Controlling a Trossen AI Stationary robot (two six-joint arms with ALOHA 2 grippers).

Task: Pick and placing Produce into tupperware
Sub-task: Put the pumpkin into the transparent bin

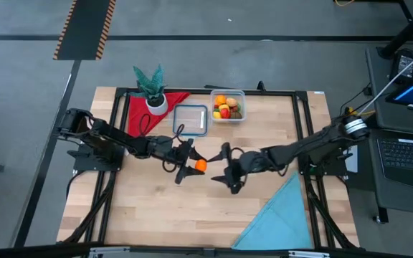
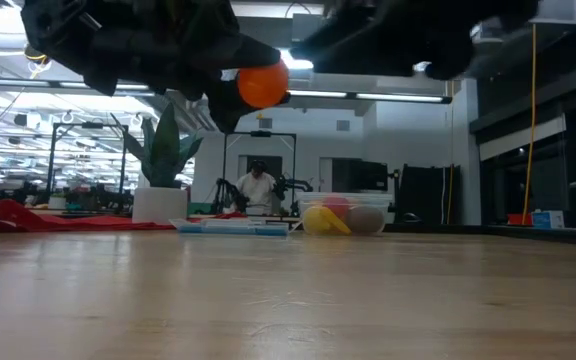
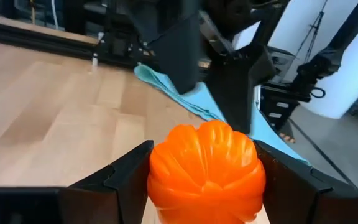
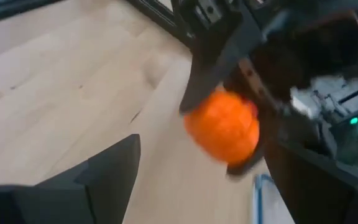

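Observation:
A small orange ribbed toy fruit (image 1: 200, 165) hangs above the middle of the table, with my left gripper (image 1: 196, 164) shut on it. My right gripper (image 1: 226, 169) stands open just to its right, facing it, with nothing between its fingers. In the right wrist view the orange fruit (image 4: 224, 126) sits ahead of the spread fingers. The clear tupperware (image 1: 229, 105) rests on its base at the table's far edge, with several pieces of produce (image 1: 225, 107) inside. My left gripper pinches the orange fruit by its two opposite sides (image 3: 157, 177) between its two fingers (image 3: 126, 171). The fingers come nearly level from the table's left. The fruit (image 2: 263, 84) is lifted well clear of the tabletop.
A flat clear square piece with a blue rim (image 1: 191, 119) lies left of the tupperware. A potted plant (image 1: 152, 87) stands on a red cloth (image 1: 136, 111) at the far left. A teal cloth (image 1: 282, 215) lies at the near right. Bare wood (image 1: 142, 208) lies at the near left.

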